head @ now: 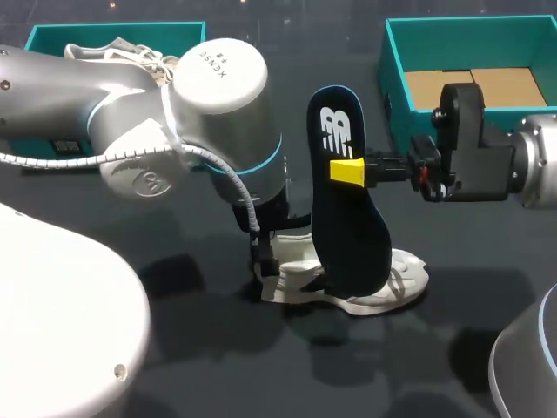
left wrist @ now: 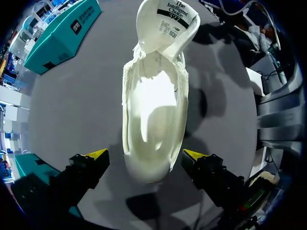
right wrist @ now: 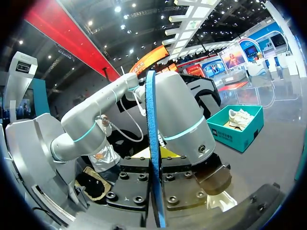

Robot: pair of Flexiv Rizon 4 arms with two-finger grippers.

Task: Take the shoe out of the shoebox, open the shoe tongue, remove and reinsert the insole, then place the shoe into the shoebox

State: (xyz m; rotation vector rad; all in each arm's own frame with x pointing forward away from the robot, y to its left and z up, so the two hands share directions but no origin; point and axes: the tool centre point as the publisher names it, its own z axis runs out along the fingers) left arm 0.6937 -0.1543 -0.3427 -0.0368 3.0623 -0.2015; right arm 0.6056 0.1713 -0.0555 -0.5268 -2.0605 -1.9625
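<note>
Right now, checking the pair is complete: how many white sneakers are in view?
2. One white sneaker lies on the black table under the left gripper; the other sits in the teal shoebox at far left, partly hidden by the left arm.

White shoe [head: 393, 280], navy insole [head: 350, 222], teal shoebox [head: 393, 83]

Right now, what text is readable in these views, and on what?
"The Intelligent Choice": label on the shoe tongue.
"327": same label.
Smaller lines under it: too small.
On the insole: white logo only, no words.
On the left arm's joint cap: lettering unclear.
On the shoebox: sticker too small.
</note>
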